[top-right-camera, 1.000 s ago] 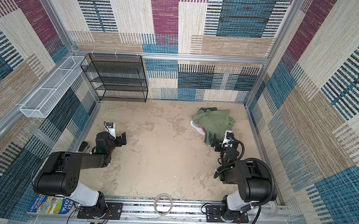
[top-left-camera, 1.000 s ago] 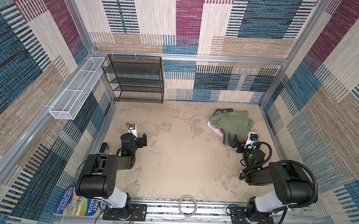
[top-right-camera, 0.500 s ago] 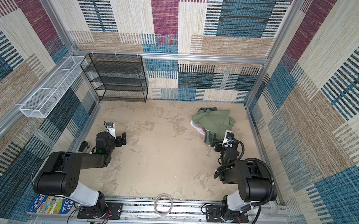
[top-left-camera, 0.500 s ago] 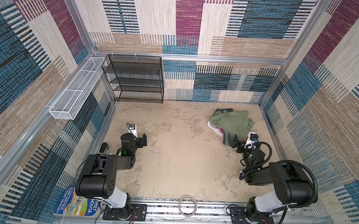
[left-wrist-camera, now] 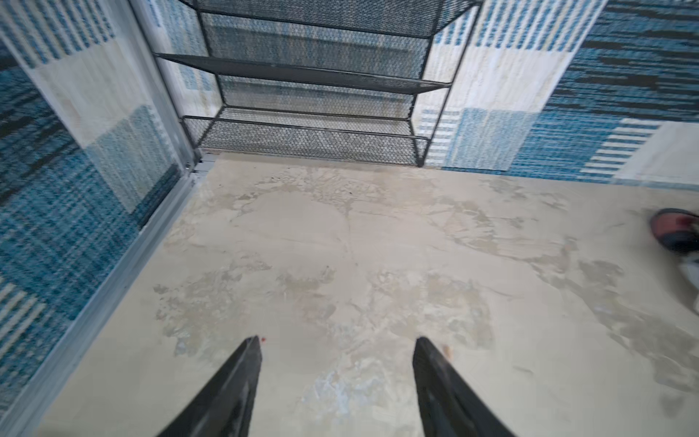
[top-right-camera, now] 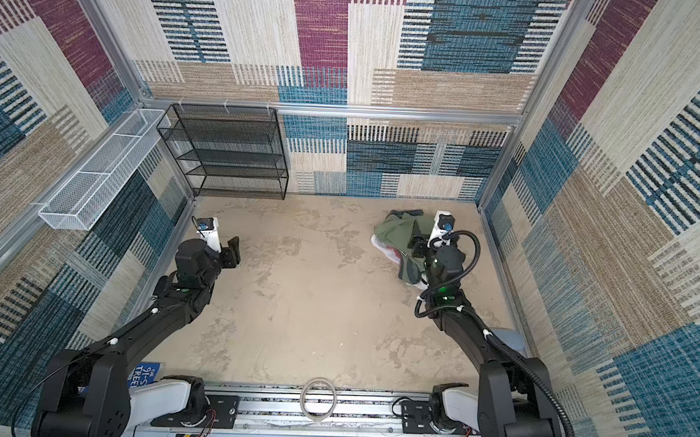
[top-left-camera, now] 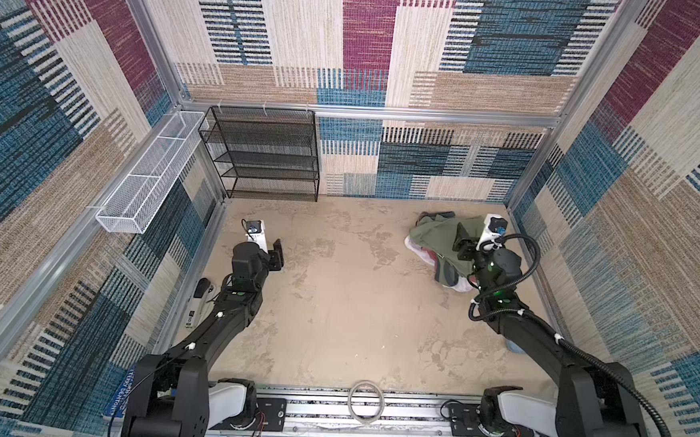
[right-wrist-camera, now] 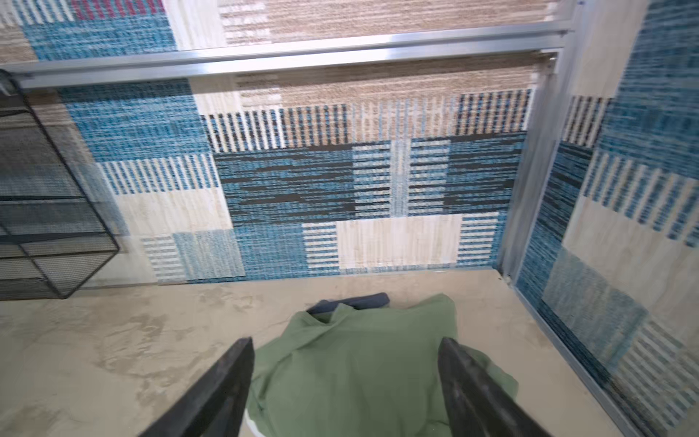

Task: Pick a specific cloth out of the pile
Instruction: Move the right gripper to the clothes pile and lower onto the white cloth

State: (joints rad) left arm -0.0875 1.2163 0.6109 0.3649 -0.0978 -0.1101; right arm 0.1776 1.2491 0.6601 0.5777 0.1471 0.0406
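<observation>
Poises right hand (top-left-camera: pixel 461 245), jaws apart and empty, well above the pile (top-left-camera: pixel 434 237) near the table's (top-left-camera: pixel 355 311) far right corner.

Holds left hand (left-wrist-camera: pixel 336 340) open and empty over bare table on the left, well apart from the pile. Shows the cloth (top-left-camera: pixel 411 246) only as a white edge under the olive-green garment (right-wrist-camera: pixel 359 370), beside a red-pink fold (top-left-camera: pixel 431 255). Beyond, against the back wall, a black mesh rack (top-left-camera: pixel 267 152).

The mottled beige floor (top-left-camera: pixel 334 310) carries a black mesh shelf rack (top-left-camera: pixel 269 156) against the far wall. The pile (top-left-camera: pixel 432 238) lies in the far right corner, with an olive-green garment (right-wrist-camera: pixel 351 363) topmost and a white cloth (top-left-camera: pixel 411 245) peeking out beneath. A pale blue item (top-right-camera: pixel 508 338), perhaps fabric, lies by the right wall.
</observation>
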